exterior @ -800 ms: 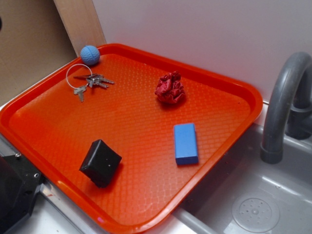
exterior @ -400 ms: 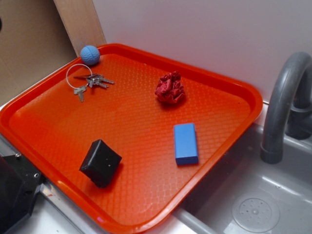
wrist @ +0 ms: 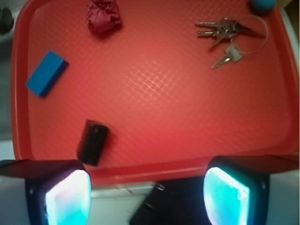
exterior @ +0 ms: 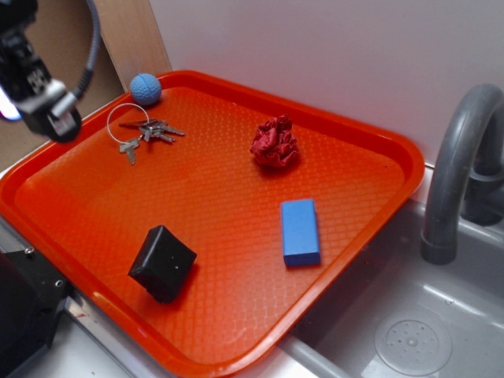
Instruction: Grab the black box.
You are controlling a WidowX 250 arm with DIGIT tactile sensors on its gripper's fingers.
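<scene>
The black box (exterior: 162, 263) rests tilted near the front edge of the orange tray (exterior: 370, 134). It also shows in the wrist view (wrist: 93, 142), ahead and left of centre. My gripper (exterior: 49, 118) hangs high above the tray's left edge, far from the box. In the wrist view my gripper (wrist: 147, 199) is open and empty, its two glowing pads (wrist: 69, 197) wide apart over the tray's near rim.
On the tray lie a flat blue block (exterior: 300, 231), a crumpled red cloth (exterior: 274, 143), a bunch of keys (exterior: 142, 131) and a blue ball (exterior: 145, 88). A grey sink (exterior: 409, 331) with a faucet (exterior: 461, 165) is on the right. A black base (exterior: 24, 315) sits front left.
My gripper has come into the exterior view at the upper left; it was out of view before. The objects on the tray have not moved.
</scene>
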